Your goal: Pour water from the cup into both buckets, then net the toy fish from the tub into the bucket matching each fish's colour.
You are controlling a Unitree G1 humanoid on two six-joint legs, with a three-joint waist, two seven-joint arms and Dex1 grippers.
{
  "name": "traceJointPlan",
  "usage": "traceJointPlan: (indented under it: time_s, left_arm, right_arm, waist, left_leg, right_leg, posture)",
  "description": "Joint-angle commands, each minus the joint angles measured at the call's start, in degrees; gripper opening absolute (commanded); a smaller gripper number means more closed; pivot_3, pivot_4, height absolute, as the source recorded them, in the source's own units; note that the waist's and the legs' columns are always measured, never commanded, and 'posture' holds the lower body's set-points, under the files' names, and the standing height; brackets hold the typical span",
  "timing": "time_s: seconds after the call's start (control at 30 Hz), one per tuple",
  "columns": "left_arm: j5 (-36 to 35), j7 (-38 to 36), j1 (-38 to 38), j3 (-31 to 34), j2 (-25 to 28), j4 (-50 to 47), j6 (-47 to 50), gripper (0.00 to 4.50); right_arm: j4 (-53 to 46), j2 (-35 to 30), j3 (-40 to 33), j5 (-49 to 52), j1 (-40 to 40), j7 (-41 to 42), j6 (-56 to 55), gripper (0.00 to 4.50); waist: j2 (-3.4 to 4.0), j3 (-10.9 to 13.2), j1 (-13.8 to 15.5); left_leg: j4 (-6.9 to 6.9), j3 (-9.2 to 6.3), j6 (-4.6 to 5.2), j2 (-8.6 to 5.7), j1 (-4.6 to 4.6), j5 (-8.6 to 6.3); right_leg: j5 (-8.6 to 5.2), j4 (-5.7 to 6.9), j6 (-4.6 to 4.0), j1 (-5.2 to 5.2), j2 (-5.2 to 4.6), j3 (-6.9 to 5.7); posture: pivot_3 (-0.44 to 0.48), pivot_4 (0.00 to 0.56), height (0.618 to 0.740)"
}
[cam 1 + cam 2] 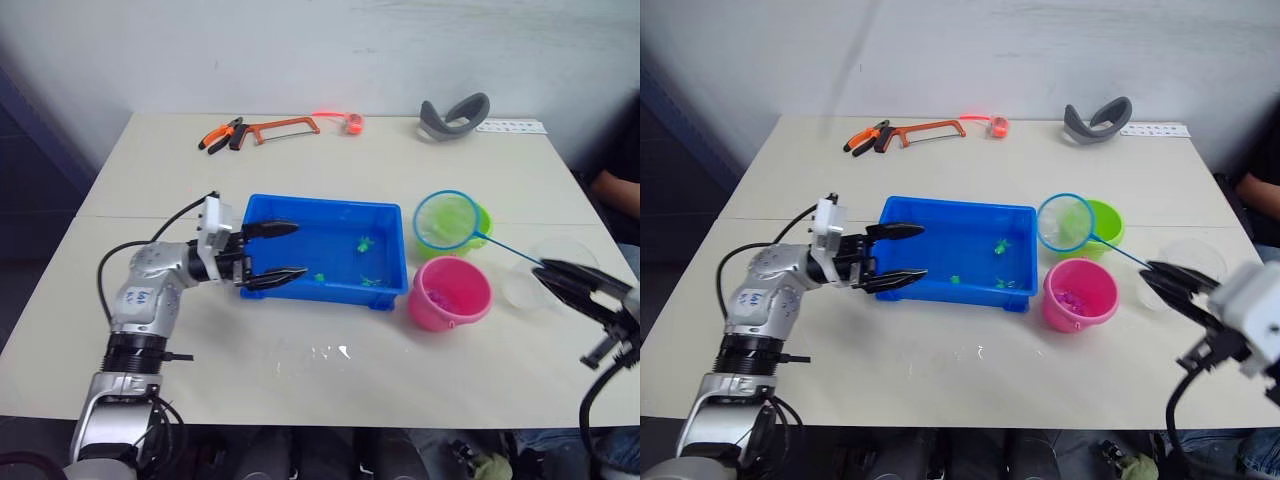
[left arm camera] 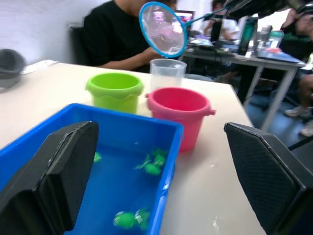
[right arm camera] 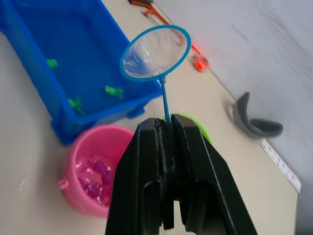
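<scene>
Net (image 1: pixel 446 220): held up in the air by its thin handle, hoop hanging over the green bucket at about 2 o'clock from the tub. Mesh looks empty. Likely parked between scoops, or just tipped out.
Right claw (image 3: pixel 165 139): closed on the net handle, near its far end, so the hoop reaches out toward the tub.
Tub (image 1: pixel 330 210): blue, mid-table, a little water in it. Green fish (image 1: pixel 364 243) lie in its right half; three can be counted in the right wrist view. No pink fish seen in the tub.
Pink bucket (image 1: pixel 450 293): just beside the tub's right end, at 4 o'clock from it. Pink fish (image 3: pixel 95 171) lie in water at its bottom, so the pink sorting looks done.
Green bucket (image 2: pixel 115 90): behind the pink one, close to it. Contents not visible.
Cup (image 2: pixel 167 74): clear, upright, at 3 o'clock from the buckets, near the table's right edge. Water level cannot be told.
Left claw (image 1: pixel 268 255): open, empty, fingers spread over the tub's left end, not touching it as far as can be seen. Moving well above the tub, not steadying it.
Judgement: green fish remain to be netted.
Far edge of table: hacksaw (image 1: pixel 285 127), pliers (image 1: pixel 222 134), grey curved object (image 1: pixel 455 115).
Person (image 2: pixel 122 29): seated at the table's right side.
</scene>
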Motion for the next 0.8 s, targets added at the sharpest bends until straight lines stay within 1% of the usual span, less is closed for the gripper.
traceJointPlan:
  time_s: [0.03,0.1,0.2,0.3,0.4,0.53,0.67,0.8]
  left_arm:
    - [0.73,-0.68,1.10,3.11,3.73,0.99,-2.44,4.49]
    - [0.90,-0.72,1.58,4.01,5.50,1.63,-3.04,4.49]
    - [1.37,-0.96,2.24,4.44,7.37,1.75,-3.56,4.49]
    - [1.85,-1.34,2.59,4.17,8.57,1.32,-3.52,4.49]
    - [2.56,-1.31,2.45,3.57,9.12,0.97,-3.49,4.49]
    - [3.50,-1.29,1.57,2.84,9.14,1.19,-3.63,4.49]
    - [3.56,-1.42,0.83,2.16,9.07,0.91,-3.30,4.49]
    - [4.05,-2.35,-0.29,1.03,9.28,1.04,-3.32,4.49]
  right_arm:
    - [4.14,-6.42,7.29,-2.45,-7.17,3.01,0.37,0.00]
    - [7.53,-9.57,14.73,-5.55,-13.79,3.52,-1.32,0.00]
    - [13.91,-11.17,28.30,-13.42,-26.12,5.42,-7.09,0.00]
    - [21.07,-9.03,41.38,-23.46,-39.83,8.65,-13.23,0.00]
    - [27.40,-6.40,49.75,-31.38,-48.86,12.69,-19.74,0.00]
    - [34.52,-2.75,56.65,-39.52,-56.62,16.30,-28.67,0.00]
    - [39.18,-0.69,59.26,-43.70,-60.91,18.67,-36.30,0.00]
    - [43.04,0.72,61.07,-45.16,-64.19,22.08,-40.43,0.00]
  waist:
    - [0.00,0.00,-0.03]
    - [0.00,0.01,-0.06]
    - [0.00,0.01,0.07]
    - [0.03,0.04,-0.37]
    - [0.02,0.04,-0.58]
    - [0.02,0.05,-0.72]
    - [0.02,0.05,-0.77]
    - [0.03,0.05,-1.11]
  left_leg:
    - [-0.04,-0.01,-0.02,0.01,0.00,-0.01]
    - [-0.05,-0.01,-0.04,0.03,-0.05,-0.04]
    - [-0.02,-0.04,-0.01,-0.01,-0.22,-0.05]
    - [0.02,0.01,0.02,-0.03,-0.30,-0.07]
    - [0.03,0.02,0.00,-0.03,-0.30,-0.06]
    - [0.02,0.05,-0.01,-0.01,-0.32,-0.05]
    - [0.02,0.07,-0.01,-0.02,-0.33,-0.05]
    - [0.03,0.08,-0.02,-0.02,-0.32,-0.05]
  right_leg:
    - [-0.01,-0.01,-0.01,-0.01,0.01,-0.03]
    - [-0.01,0.00,-0.01,-0.02,0.01,-0.11]
    - [0.00,-0.07,0.02,-0.06,-0.02,-0.24]
    - [0.03,-0.15,0.07,-0.08,-0.01,-0.26]
    - [0.03,-0.12,0.08,-0.10,0.02,-0.29]
    - [0.03,-0.10,0.08,-0.13,0.06,-0.30]
    - [0.03,-0.07,0.08,-0.16,0.08,-0.34]
    - [0.03,-0.06,0.08,-0.15,0.08,-0.37]
  posture:
    - [0.000,0.150,0.740]
    - [0.000,0.150,0.740]
    - [0.000,0.150,0.740]
    - [0.000,0.150,0.740]
    - [0.000,0.150,0.740]
    - [0.000,0.150,0.740]
    - [0.000,0.150,0.740]
    - [0.000,0.150,0.740]
